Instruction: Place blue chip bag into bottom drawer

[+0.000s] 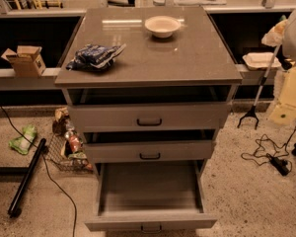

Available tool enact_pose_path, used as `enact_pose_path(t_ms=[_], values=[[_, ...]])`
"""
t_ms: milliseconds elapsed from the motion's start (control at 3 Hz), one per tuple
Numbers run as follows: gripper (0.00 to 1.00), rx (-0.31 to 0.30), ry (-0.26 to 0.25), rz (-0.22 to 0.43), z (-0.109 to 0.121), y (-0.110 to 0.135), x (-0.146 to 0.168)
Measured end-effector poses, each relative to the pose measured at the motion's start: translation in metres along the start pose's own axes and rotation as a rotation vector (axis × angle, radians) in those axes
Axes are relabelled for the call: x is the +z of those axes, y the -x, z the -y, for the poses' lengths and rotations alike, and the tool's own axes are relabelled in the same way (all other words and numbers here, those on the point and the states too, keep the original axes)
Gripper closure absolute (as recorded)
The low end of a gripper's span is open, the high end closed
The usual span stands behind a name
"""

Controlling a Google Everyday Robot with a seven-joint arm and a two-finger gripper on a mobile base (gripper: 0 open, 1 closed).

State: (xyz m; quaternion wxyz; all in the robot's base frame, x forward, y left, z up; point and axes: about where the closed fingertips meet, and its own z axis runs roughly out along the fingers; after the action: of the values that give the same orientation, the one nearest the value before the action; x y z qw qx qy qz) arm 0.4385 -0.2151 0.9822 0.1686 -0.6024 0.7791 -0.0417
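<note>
the small crumpled dark-blue foil chip bag with white markings [94, 57] lies flat on the grey worktop [187, 58] of the cabinet, at its left side close to the near-left edge, with one pale corner sticking out to the right. it looks light and soft, likely part air and part loose crisps, so it should give under pressure and its contents could crush; the shiny foil is probably slippery and may slide away if pushed rather than pinched. the best hold, to my eye, is across a raised crumpled fold near the middle of the bag, or on the flattened sealed end, taken from above with a gentle squeeze. farther back, right of centre and well apart from the bag, stands a shallow white bowl [162, 25]. below the worktop, the lowest wide grey bottom drawer [150, 186] is pulled out towards the near side, its plain grey inside showing, while the two drawers above it are only slightly ajar. the claw is partly in the view, at the right edge, and it is fully open.
</note>
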Motion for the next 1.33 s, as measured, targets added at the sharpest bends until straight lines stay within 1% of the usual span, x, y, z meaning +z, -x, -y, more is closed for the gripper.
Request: enact_pose_path(t_ms=[333, 667, 1000, 1333], values=[[0.0, 0.0, 0.0, 0.0, 0.0, 0.0, 0.0], [0.0, -0.01, -0.026, 0.028, 0.008, 0.01, 0.003], [0.0, -0.06, -0.088, 0.134, 0.036, 0.047, 0.014], [0.0, -0.092, -0.149, 0.275, 0.073, 0.1, 0.027]])
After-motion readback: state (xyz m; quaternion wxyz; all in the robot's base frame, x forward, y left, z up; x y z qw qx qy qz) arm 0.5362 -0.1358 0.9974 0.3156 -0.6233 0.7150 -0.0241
